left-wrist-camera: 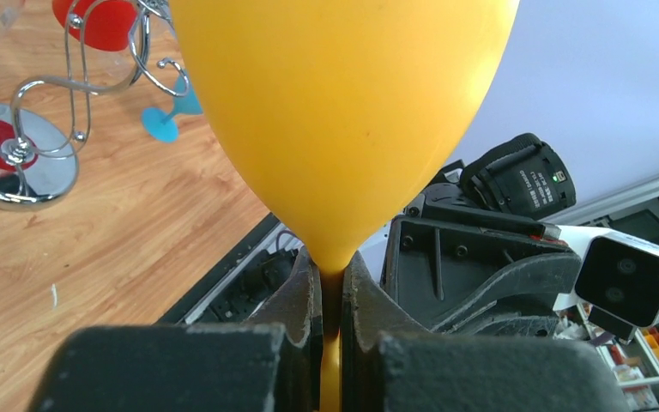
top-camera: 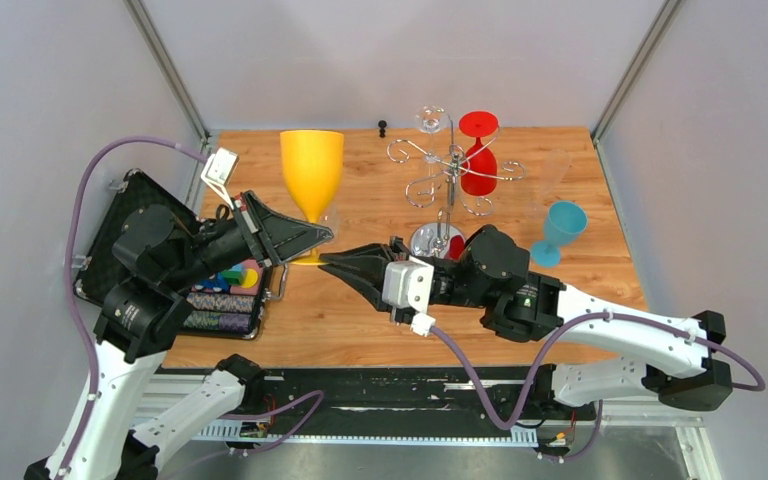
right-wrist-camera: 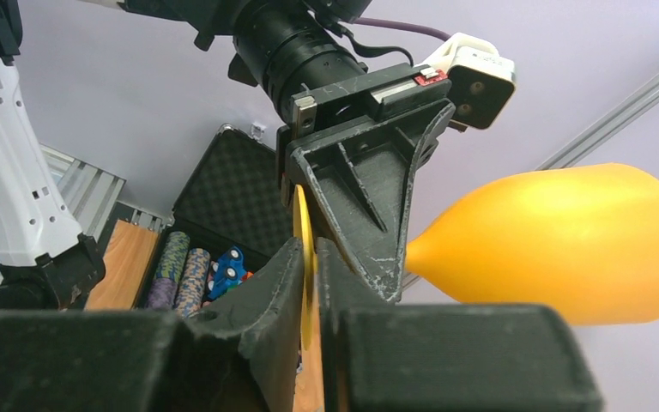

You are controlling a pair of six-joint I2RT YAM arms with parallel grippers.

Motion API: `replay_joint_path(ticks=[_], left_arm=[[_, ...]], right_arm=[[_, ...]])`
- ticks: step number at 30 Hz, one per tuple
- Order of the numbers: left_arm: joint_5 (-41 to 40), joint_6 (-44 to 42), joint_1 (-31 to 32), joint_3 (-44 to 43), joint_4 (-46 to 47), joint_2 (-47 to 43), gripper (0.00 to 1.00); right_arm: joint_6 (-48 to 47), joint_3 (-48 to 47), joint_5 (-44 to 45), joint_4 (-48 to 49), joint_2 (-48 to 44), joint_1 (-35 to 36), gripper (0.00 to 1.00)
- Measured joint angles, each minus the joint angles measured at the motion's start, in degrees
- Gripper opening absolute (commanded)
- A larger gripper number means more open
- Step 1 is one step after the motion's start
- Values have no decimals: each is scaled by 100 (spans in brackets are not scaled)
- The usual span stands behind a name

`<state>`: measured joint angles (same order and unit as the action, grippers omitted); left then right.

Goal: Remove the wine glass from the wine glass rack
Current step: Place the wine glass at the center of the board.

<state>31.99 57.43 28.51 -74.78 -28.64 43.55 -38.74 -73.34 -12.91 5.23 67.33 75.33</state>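
Here, left end effector (left-wrist-camera: 330, 275) clenched on wine glass (left-wrist-camera: 343, 112) stem, right end effector (right-wrist-camera: 308, 262) pinching its foot

Left arm (top-camera: 145, 255) angled in from the left, left gripper (left-wrist-camera: 332, 270) clamped on the yellow glass (left-wrist-camera: 343, 112) stem. Right arm (top-camera: 600, 335) stretched low leftward, right gripper (right-wrist-camera: 312, 257) jaws close around its foot; contact unclear.

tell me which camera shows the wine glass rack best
Top external: the whole wine glass rack shows, hooks, post and mirrored base, a red glass hanging on it. Left wrist catches only the base and some hooks. Right wrist shows none of it.
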Motion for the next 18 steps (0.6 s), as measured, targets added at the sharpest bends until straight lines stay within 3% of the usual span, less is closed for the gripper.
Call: replay_joint_path(ticks=[2,5,18], left_arm=[[44,-26,0,0,-7,7,0],[122,-96,2,0,-39,24,0],[575,-984,2,330,-337,42,0]], right_arm=[[20,2,28,11,-11,0,35],[13,42,94,24,-105,0,46],[415,131,734,-466,-1117,-2,57]])
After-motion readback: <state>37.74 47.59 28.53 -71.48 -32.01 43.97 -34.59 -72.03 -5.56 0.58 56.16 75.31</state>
